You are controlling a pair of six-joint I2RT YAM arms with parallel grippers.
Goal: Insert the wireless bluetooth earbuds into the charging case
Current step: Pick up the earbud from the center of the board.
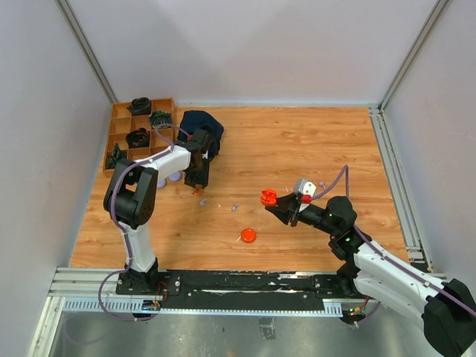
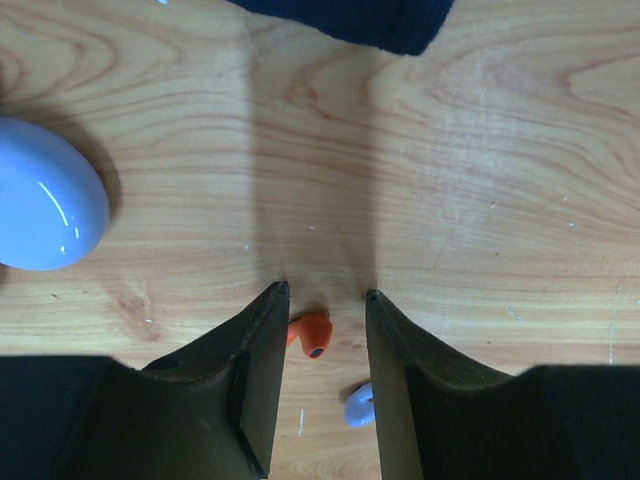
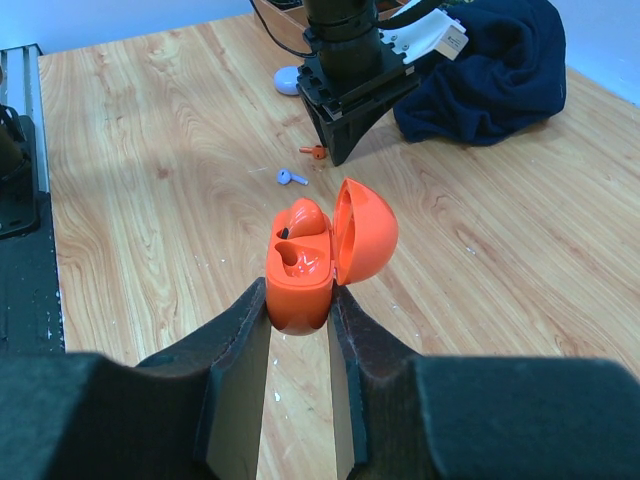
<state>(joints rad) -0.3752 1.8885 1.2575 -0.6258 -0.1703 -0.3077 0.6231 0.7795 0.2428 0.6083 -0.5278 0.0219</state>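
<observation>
My left gripper [image 2: 325,292] points down at the table with its jaws apart. A tiny orange earbud [image 2: 311,331] lies between them, against the left finger. A lavender earbud [image 2: 358,405] lies beside the right finger [image 2: 400,380]. In the top view the left gripper [image 1: 197,181] hovers over the orange earbud [image 1: 198,191]. My right gripper [image 3: 298,292] is shut on the open orange charging case [image 3: 300,275], lid [image 3: 365,232] swung right, one orange earbud [image 3: 303,215] seated inside. The case [image 1: 268,197] is held above mid-table.
A lavender case [image 2: 45,195] rests left of the left gripper. A dark blue cloth [image 1: 204,130] lies behind it. A wooden compartment tray [image 1: 119,137] holds dark items at the back left. An orange disc [image 1: 248,236] and another lavender bit [image 1: 234,207] lie mid-table.
</observation>
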